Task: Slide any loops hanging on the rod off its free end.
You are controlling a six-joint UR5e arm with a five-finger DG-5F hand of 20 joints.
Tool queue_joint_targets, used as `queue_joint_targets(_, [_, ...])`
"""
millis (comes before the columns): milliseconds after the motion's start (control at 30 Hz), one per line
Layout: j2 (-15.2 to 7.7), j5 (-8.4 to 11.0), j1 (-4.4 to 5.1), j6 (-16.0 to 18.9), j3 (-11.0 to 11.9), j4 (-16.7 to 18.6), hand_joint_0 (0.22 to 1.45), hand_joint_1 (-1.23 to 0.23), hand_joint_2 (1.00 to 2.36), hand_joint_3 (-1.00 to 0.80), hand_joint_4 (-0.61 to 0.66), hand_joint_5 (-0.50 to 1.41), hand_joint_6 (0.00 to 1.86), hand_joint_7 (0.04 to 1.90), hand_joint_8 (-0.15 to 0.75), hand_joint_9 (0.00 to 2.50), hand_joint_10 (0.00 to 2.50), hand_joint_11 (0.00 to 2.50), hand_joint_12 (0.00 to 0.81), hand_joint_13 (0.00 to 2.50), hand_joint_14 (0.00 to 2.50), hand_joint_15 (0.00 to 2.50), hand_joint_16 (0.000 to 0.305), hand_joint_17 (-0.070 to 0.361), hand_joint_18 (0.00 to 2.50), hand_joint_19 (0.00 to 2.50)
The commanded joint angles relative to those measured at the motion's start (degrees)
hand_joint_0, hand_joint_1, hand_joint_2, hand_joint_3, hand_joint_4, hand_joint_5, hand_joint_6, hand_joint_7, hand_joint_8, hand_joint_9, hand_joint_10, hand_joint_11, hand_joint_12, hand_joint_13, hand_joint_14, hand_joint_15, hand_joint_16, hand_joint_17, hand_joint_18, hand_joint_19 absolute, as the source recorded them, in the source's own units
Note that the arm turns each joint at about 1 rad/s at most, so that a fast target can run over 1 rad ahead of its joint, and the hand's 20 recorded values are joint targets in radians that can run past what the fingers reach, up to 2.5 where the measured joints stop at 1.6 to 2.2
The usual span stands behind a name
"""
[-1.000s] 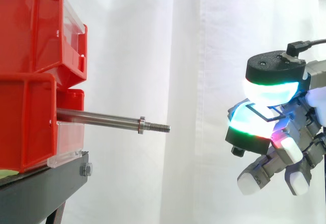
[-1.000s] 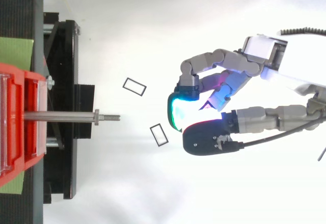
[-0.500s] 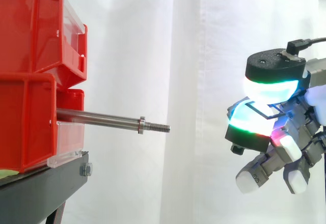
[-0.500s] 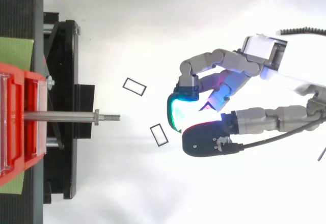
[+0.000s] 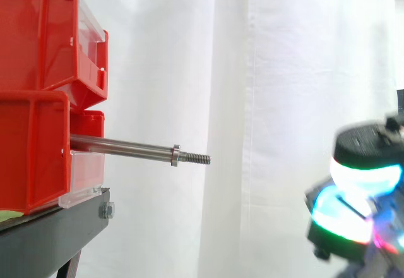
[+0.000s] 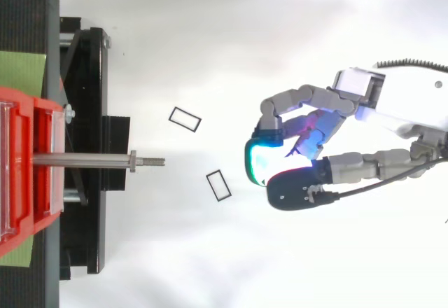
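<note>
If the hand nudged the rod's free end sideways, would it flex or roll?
Probably stiff: the rod looks metal and juts straight, unsupported at its threaded tip. Unlikely to roll, since its other end is held at the red bins. Its shiny shank looks slippery.

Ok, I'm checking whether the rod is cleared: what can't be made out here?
Side view: the hand is blurred and cut off by the right and bottom edges.
Top view: its own glow hides whether it holds anything.
Both views: the red bins hide the fixed end of the rod.
Top view: two black rectangles, too thin to tell loops from floor marks.
</note>
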Motion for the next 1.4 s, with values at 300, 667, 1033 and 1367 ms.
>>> queue_joint_targets(300, [-0.03, 0.21, 0.13, 0.22, -6.56, 14.48, 0.57, -0.68, 1.03, -0.08, -0.11, -0.1, 0.77, 1.29, 0.274, 1.17, 0.02, 0.6, 0.32, 0.66, 0.0, 0.07, 0.047, 0.106, 0.81, 0.45])
queue_joint_targets(667, [-0.03, 0.12, 0.13, -0.66, -6.56, 14.3, 0.57, -0.68, 1.02, -0.09, -0.1, -0.1, 0.77, 1.29, 0.273, 1.16, 0.02, 0.58, 0.321, 0.66, 0.0, 0.08, 0.047, 0.106, 0.81, 0.46])
queue_joint_targets(1033, [0.06, 0.12, 0.13, -0.66, -6.56, 14.3, 0.57, -0.68, 1.02, -0.09, -0.11, -0.1, 0.77, 1.28, 0.274, 1.14, 0.02, 0.57, 0.318, 0.65, 0.0, 0.06, 0.047, 0.106, 0.81, 0.45])
queue_joint_targets(1367, [-0.03, 0.12, 0.13, -0.66, -6.56, 14.3, 0.57, -0.68, 1.02, -0.09, -0.11, -0.1, 0.77, 1.29, 0.272, 1.14, 0.02, 0.55, 0.318, 0.65, 0.0, 0.07, 0.047, 0.106, 0.8, 0.45])
